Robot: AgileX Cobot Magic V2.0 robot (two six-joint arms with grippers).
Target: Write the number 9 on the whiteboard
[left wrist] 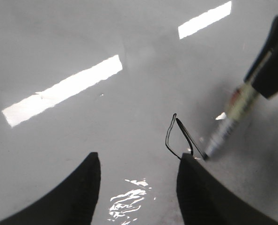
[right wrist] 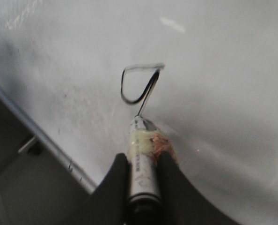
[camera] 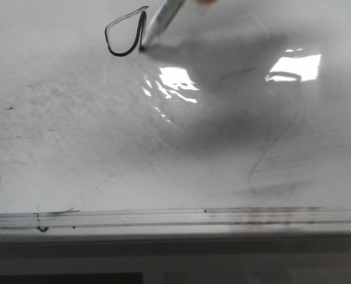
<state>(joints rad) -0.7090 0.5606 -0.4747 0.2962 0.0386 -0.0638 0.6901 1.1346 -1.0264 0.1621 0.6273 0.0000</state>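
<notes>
Right end effector (right wrist: 141,180): fingers (right wrist: 112,187) are pinched together on a marker (right wrist: 141,164), whose grey barrel is clamped between the two dark pads. The marker is held tilted, and its tip is pressed to the whiteboard (camera: 75,130) at the lower end of the short downstroke of the number 9 (camera: 127,32).

Left end effector (left wrist: 138,192): fingers are spread wide apart, nothing is held between them, and they are seen poised above the whiteboard just beside the number 9. Contact with the surface cannot be told.

Number 9: a thin black stroke is drawn on the whiteboard's far part, well away from the rail. A flattened, angular loop is closed, and only a short stem is laid down beside it, ending at the marker tip.

Whiteboard: a glossy white surface is marked by grey smudges, faint erased curls and bright light reflections. A dirty metal rail (camera: 175,218) is run along its near edge.
</notes>
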